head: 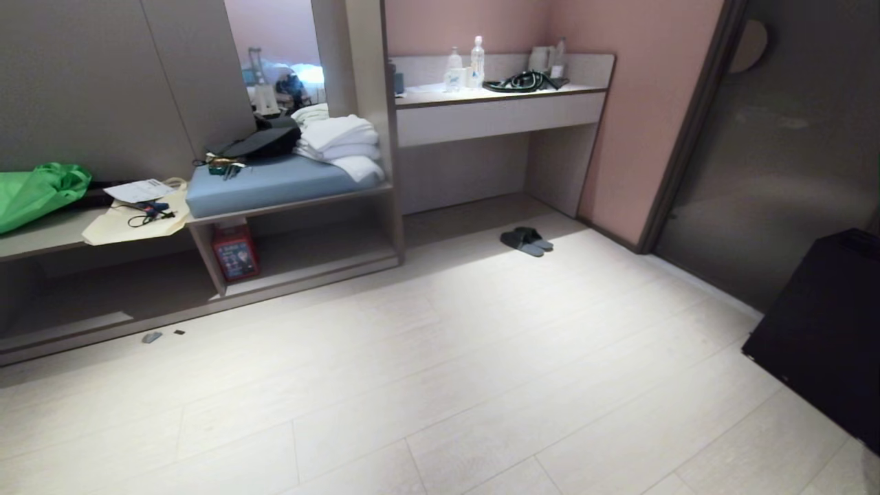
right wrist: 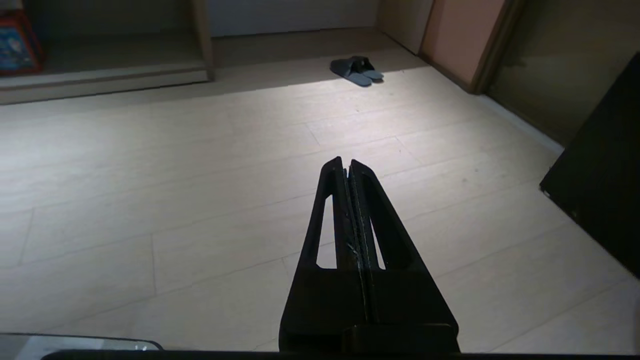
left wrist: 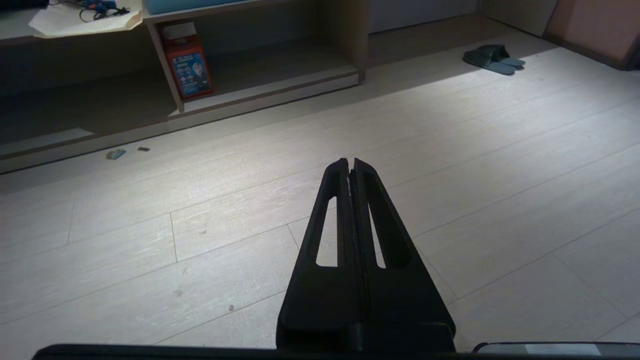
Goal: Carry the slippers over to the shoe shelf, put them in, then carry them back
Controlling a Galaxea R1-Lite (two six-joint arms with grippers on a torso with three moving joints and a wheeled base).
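Pale plank floor (head: 440, 385) bears the slippers (head: 526, 240) before the desk; left gripper (left wrist: 350, 162) and right gripper (right wrist: 346, 161) both pressed together, empty.

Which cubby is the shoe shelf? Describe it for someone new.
Find the long taupe wood-grain bench left of the desk with the pale drawer front. The shoe shelf is the open cubby under its blue seat cushion. A red box stands inside at its left wall, unlike the wider cubby beside it.

Dark grey slippers (head: 526, 240), paired side by side, lie flat on the pale floor before the desk recess. The shoe shelf (head: 323, 258), a low open-front cubby under the blue cushion, stands well apart.
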